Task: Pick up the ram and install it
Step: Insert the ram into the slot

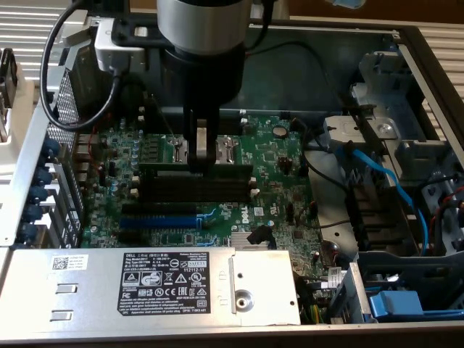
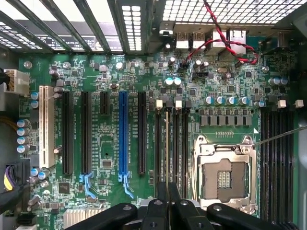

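At the centre of the exterior view, the ram (image 1: 163, 168) stands on its long edge across the motherboard (image 1: 279, 163), a thin dark-green strip lined up with the long black memory slots (image 1: 196, 188) and lying on their upper side in the frame. Whether it is fully seated in a slot or only resting over one cannot be told. The gripper (image 1: 201, 158) comes straight down on the strip's middle, and its fingers (image 1: 201, 139) are closed together on the ram, one on each face, so that the strip runs out from the grip toward both the exterior view's left and the exterior view's right.

From the wrist view the ram (image 2: 167, 143) shows edge-on as a narrow line running out from between the dark fingertips of the gripper (image 2: 167, 194), set among the parallel black slots, with the open CPU socket (image 2: 225, 175) just beside that bank.

Lower in the exterior view, below the black slots, lies the blue expansion slot (image 1: 158, 220), and under it, along the lower left of the frame, a grey metal box with a black label (image 1: 167, 279). A light-blue cable (image 1: 377, 174) crosses the bay at the right of the frame.
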Tool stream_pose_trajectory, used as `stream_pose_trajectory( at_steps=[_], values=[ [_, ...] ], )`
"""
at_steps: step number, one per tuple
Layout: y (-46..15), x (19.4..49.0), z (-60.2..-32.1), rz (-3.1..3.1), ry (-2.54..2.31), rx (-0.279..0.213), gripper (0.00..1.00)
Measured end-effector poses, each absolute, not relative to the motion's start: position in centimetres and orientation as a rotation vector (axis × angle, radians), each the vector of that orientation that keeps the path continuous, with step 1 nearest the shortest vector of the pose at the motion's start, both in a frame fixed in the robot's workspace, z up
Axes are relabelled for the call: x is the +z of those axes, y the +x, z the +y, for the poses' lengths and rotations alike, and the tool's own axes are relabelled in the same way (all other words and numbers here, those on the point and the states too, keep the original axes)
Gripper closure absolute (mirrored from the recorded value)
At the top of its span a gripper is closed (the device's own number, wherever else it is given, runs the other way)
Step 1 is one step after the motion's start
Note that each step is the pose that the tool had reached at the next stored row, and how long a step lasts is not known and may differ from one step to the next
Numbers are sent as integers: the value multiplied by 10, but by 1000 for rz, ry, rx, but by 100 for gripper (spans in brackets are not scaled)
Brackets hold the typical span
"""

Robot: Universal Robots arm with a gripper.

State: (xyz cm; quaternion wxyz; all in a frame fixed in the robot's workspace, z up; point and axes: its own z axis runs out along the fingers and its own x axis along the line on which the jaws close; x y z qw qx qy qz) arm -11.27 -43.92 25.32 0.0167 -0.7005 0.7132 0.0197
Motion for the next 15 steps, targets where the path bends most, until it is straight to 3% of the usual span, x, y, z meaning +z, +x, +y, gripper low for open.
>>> stream_pose_trajectory(
  at_steps=[15],
  values=[
    [-111, 252, -442, 2220, -2184, 62, 88]
  ],
)
